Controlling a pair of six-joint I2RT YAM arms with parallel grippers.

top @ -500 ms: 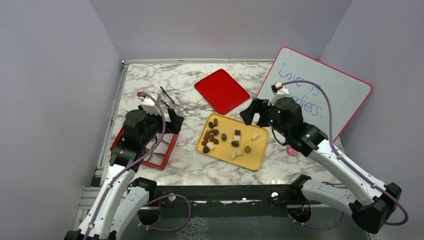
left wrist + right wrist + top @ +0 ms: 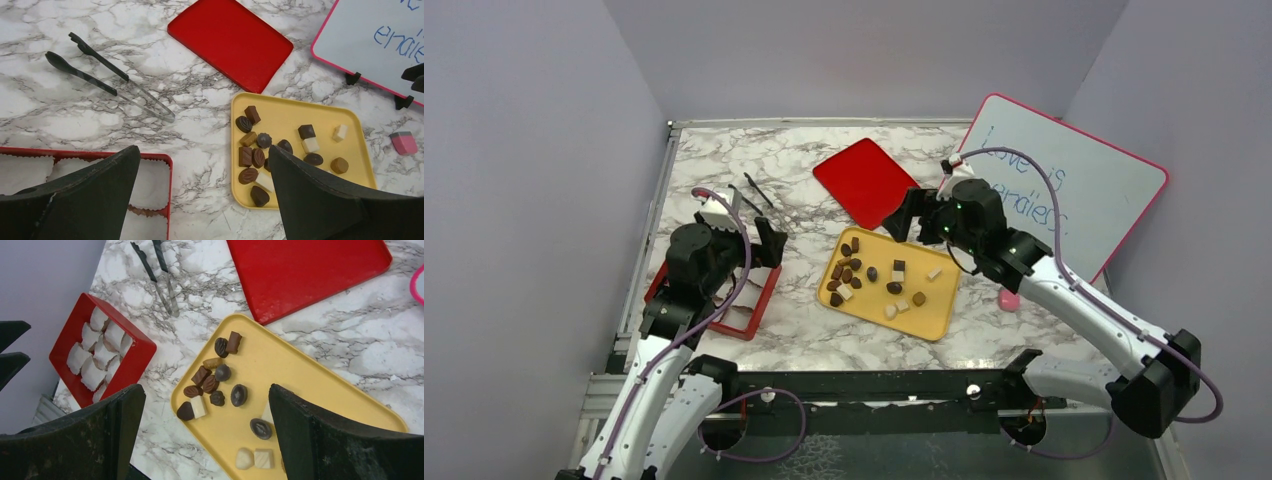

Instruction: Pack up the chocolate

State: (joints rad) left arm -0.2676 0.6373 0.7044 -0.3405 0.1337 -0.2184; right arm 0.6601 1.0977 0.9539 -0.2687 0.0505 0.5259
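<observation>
The chocolate [image 2: 849, 273] lies loose on a yellow tray [image 2: 934, 312]: several dark, tan and cream pieces, most bunched at its left end. It also shows in the left wrist view [image 2: 255, 156] and the right wrist view [image 2: 210, 384]. My left gripper [image 2: 764, 238] is open and empty, above the red box's [image 2: 759, 305] far right corner, left of the tray. In its wrist view the left gripper [image 2: 202, 150] spans the bare marble between box [image 2: 169, 190] and tray [image 2: 320, 117]. My right gripper [image 2: 911, 224] is open and empty above the tray's far left corner; its wrist view shows the right gripper [image 2: 207, 390] over the tray [image 2: 300, 375].
The red box [image 2: 136, 359] holds white paper cups [image 2: 97, 352]. A red lid [image 2: 867, 182] lies flat behind the tray. Black tongs [image 2: 759, 190] lie far left of the lid. A pink-framed whiteboard [image 2: 1064, 195] leans at the right, with a pink eraser [image 2: 1009, 299] by it.
My right gripper has moved left and a little farther back, over the tray's far left corner. My left arm has shifted slightly left. The chocolates have not moved.
</observation>
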